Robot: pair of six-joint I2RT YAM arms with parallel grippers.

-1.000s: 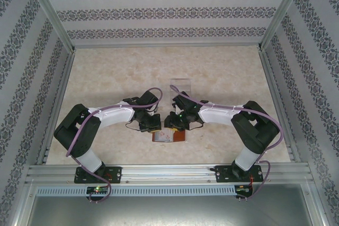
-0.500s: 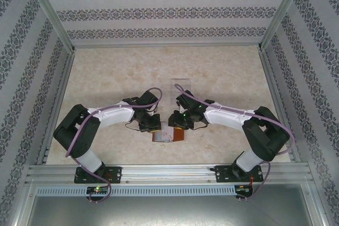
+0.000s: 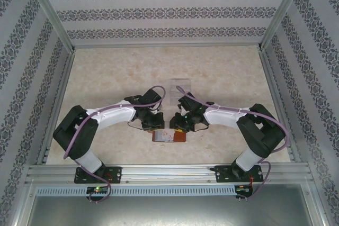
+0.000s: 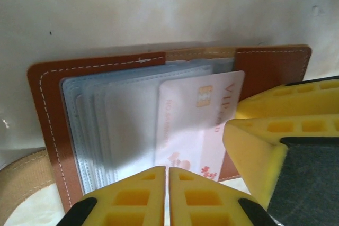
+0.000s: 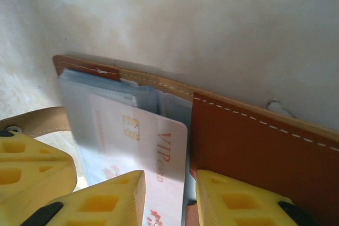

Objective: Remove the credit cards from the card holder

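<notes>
The card holder [image 4: 45, 99] lies open on the table, reddish-brown leather with pale blue-grey pockets [image 4: 122, 125]. One of the credit cards, pinkish-white with "VIP" print [image 4: 198, 115], sticks partway out of a pocket. My left gripper [image 4: 168, 175] is shut, its tips pressed on the pockets at the card's near left corner. My right gripper [image 5: 169, 183] stands open over the same card [image 5: 148, 146], one finger on the card and the other on the leather flap [image 5: 254, 141]. In the top view both grippers, left [image 3: 153, 124] and right [image 3: 181, 124], meet over the card holder [image 3: 180, 137].
A clear plastic tray [image 3: 180, 85] lies just beyond the grippers. The holder's tan strap [image 5: 37, 120] trails off its left side. Patterned walls and metal rails enclose the pale table [image 3: 222, 72].
The right arm has shifted and its gripper has moved a little across the holder. The left gripper has risen slightly.
</notes>
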